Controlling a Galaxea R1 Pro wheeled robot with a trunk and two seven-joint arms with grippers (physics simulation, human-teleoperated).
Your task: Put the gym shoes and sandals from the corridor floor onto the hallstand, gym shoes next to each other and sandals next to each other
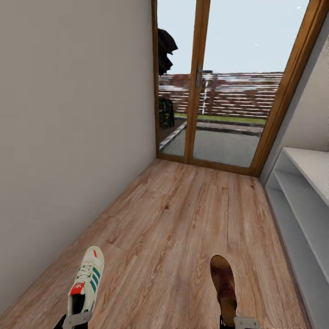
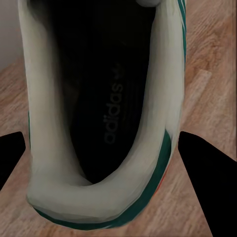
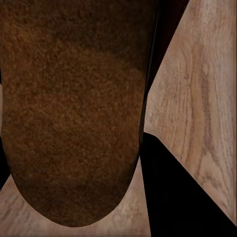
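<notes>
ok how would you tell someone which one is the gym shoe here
Start from the glass door at the corridor's far end and follow the wood floor back toward the camera. At the near left lies the gym shoe: white, laced, teal stripes, red tongue. The sandal to its right is plain brown.

I had the gym shoe [image 1: 85, 279] at near left and the sandal [image 1: 223, 283] at near right, well apart, both pointing toward the far glass door [image 1: 214, 91]. My left claw [image 1: 75, 320] sat at the shoe's heel, my right claw [image 1: 240, 322] at the sandal's heel. The corridor floor [image 1: 173, 219] ran between the wall [image 1: 68, 137] on the left and the hallstand [image 1: 301, 201] along the right.
</notes>
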